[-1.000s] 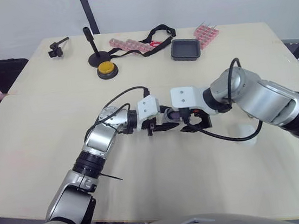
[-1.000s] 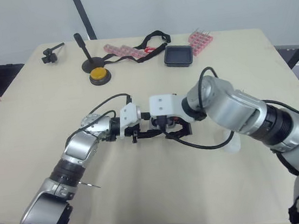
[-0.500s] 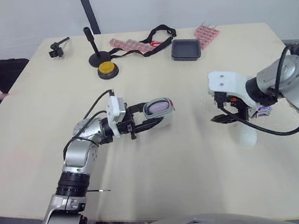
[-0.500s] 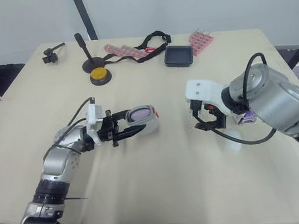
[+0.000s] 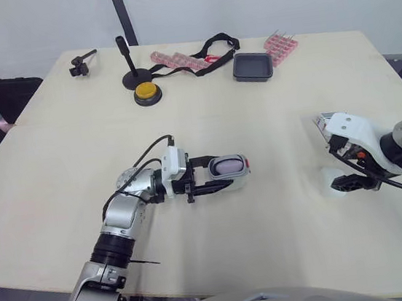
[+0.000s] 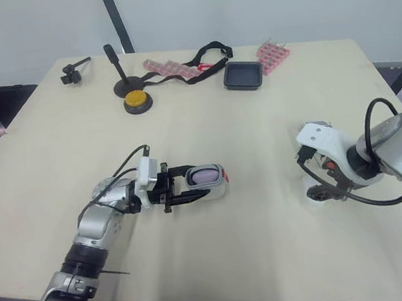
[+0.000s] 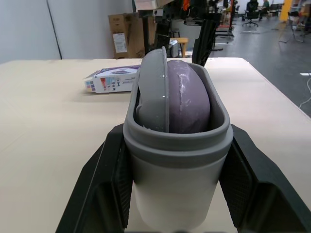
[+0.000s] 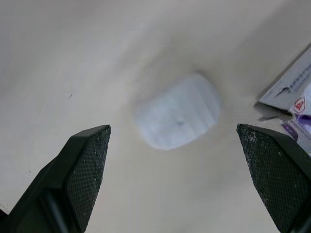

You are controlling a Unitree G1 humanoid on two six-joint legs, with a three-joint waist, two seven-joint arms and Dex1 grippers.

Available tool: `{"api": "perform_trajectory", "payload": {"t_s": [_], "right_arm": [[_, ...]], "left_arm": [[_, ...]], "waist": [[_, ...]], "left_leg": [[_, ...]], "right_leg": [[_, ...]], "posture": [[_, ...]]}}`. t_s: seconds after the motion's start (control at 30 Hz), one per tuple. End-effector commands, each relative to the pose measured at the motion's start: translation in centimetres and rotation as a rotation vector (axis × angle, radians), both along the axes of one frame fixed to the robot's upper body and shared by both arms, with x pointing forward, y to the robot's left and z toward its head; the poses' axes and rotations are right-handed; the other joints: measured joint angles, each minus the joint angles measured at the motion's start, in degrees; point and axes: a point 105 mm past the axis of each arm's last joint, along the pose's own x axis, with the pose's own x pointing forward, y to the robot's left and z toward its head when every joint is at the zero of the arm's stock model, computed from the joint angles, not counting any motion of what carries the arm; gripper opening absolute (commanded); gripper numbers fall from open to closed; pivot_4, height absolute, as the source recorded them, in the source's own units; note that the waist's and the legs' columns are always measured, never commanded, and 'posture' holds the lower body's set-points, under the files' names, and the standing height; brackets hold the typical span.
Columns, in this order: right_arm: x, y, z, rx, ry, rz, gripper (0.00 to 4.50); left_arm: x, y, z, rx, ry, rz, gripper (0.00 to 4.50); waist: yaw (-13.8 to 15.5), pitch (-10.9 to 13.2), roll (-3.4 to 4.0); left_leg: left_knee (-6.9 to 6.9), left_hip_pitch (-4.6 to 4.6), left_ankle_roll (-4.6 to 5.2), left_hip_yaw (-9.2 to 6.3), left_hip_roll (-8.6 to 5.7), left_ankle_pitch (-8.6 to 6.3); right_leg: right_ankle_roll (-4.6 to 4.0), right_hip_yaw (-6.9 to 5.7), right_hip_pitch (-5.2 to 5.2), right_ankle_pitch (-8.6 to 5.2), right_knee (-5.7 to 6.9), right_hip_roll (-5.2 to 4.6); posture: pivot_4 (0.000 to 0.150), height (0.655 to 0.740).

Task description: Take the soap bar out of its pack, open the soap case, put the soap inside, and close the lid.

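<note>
My left gripper [image 5: 221,175] is shut on the sides of the grey soap case [image 7: 177,170], which is held upright just above the table's middle. The purple soap bar [image 7: 187,97] sits inside the case, next to a grey insert [image 7: 153,87]. Off to the right, my right gripper [image 5: 349,170] hangs open over the whitish oval lid [image 8: 177,119], which lies flat on the table. Its fingers [image 8: 85,165] stand wide apart on either side of the lid without touching it. The empty soap pack [image 8: 291,92] lies beside the lid.
Along the far edge are a yellow button [image 5: 146,92], a black stand [image 5: 129,70], a black strap [image 5: 207,47], pink packs [image 5: 175,60], a black tray [image 5: 252,65] and a small clamp [image 5: 80,62]. The table's right edge runs close to my right arm.
The two grippers were together at the table's middle; the right one let go and swung right, stopping over the lid. The left gripper kept the case with the soap in it.
</note>
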Motion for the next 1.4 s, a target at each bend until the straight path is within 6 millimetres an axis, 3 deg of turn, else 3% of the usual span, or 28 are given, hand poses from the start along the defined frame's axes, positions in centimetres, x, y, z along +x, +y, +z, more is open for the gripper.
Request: {"api": "perform_trajectory", "payload": {"t_s": [0.03,0.47,0.83,0.93,1.07,1.27,1.4], "right_arm": [[0.7,-0.4,0.5,0.039,-0.032,-0.060,4.48],[2.0,-1.3,-1.9,0.135,0.064,-0.262,4.48],[2.1,0.5,-4.1,0.177,0.143,-0.309,4.48],[1.7,0.6,-4.3,0.154,0.137,-0.306,3.70],[1.5,0.9,-4.4,0.156,0.143,-0.304,2.27],[1.9,0.9,-4.1,0.109,0.085,-0.286,0.49],[2.8,1.3,-3.3,0.085,-0.006,-0.263,0.49]], "left_arm": [[0.1,0.1,0.7,-0.012,-0.042,-0.001,1.90],[0.3,0.3,0.6,-0.008,-0.053,0.037,1.90],[0.3,0.4,0.6,-0.002,-0.063,0.057,1.90],[0.4,0.4,0.6,-0.001,-0.064,0.058,1.90],[0.5,0.3,0.5,0.009,-0.073,0.056,1.90],[0.6,0.2,0.5,0.010,-0.077,0.050,1.90],[0.6,0.2,0.5,0.010,-0.078,0.048,1.90]], "waist": [[0.02,-0.01,0.02],[0.28,-0.01,0.02],[0.33,-0.02,0.02],[0.36,-0.02,0.02],[0.29,-0.02,0.02],[0.24,-0.01,0.02],[0.23,-0.01,0.02]], "left_leg": [[0.00,0.00,0.00,0.00,0.00,0.00],[0.03,-0.03,0.02,0.00,-0.02,0.00],[0.03,-0.03,0.02,0.00,-0.03,0.00],[0.02,-0.03,0.01,-0.01,-0.04,0.00],[0.00,-0.03,-0.01,-0.01,-0.03,-0.01],[0.00,-0.03,-0.03,-0.01,-0.03,-0.03],[0.00,-0.04,-0.04,-0.01,-0.03,-0.03]], "right_leg": [[0.00,0.00,0.00,0.00,0.00,0.00],[0.00,-0.02,0.02,0.00,-0.05,0.00],[0.00,-0.04,0.04,0.00,-0.06,0.00],[0.01,-0.05,0.09,0.00,-0.10,-0.01],[0.01,-0.06,0.09,0.00,-0.11,0.01],[0.02,-0.06,0.09,0.00,-0.12,0.02],[0.02,-0.06,0.08,0.00,-0.12,0.01]], "posture": [[0.150,0.7395],[0.150,0.7395],[0.150,0.7395],[0.150,0.7395],[0.150,0.7395],[0.150,0.7395],[0.150,0.7395]]}}
